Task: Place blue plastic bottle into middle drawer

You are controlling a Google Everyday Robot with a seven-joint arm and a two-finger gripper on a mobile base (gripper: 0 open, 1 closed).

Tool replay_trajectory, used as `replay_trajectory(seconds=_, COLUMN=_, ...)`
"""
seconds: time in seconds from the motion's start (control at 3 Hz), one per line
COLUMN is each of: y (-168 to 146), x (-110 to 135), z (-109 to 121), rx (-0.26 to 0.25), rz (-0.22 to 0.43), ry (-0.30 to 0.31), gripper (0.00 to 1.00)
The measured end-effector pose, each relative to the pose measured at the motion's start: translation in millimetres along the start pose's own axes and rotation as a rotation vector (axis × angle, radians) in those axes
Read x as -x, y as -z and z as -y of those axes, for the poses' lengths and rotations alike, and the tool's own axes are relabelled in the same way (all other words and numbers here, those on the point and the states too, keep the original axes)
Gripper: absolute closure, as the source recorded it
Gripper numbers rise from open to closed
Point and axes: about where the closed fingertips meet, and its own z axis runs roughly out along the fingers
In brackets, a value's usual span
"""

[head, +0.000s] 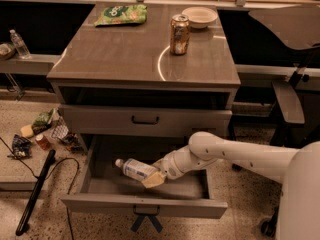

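Right, end effector (154, 178) is inside the open middle drawer (100, 204), below the desk's (110, 59) front edge. It is releasing the base end of the blue plastic bottle (134, 168), which is tilted, cap toward the left side, low over the drawer floor. Bottle is likely light, thin-walled and slick, and it dents easily, so a hold on the body near the base looks sane. Desk top: soda can (180, 34) and bowl (200, 16) toward back right corner, chip bag (121, 14) at the back edge. Litter (45, 134) on the speckled floor off the left edge.

Gripper (154, 179) releasing blue plastic bottle (134, 168) inside open middle drawer (100, 203); access from above unobstructed.
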Motion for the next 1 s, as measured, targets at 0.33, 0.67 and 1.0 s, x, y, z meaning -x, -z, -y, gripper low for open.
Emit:
replay_trajectory(seconds=0.33, y=-29.5, x=-24.6, z=34.8, rx=-0.067, rz=0.001, ry=-0.046, gripper=0.5)
replay_trajectory(seconds=0.67, y=-39.6, x=-30.1, z=48.8, rx=-0.083, rz=-0.008, ry=-0.048, gripper=0.28)
replay_trajectory(seconds=1.0, y=-40.1, x=-33.5, z=53.5, rx=-0.089, rz=-0.03, ry=-0.049, gripper=0.04)
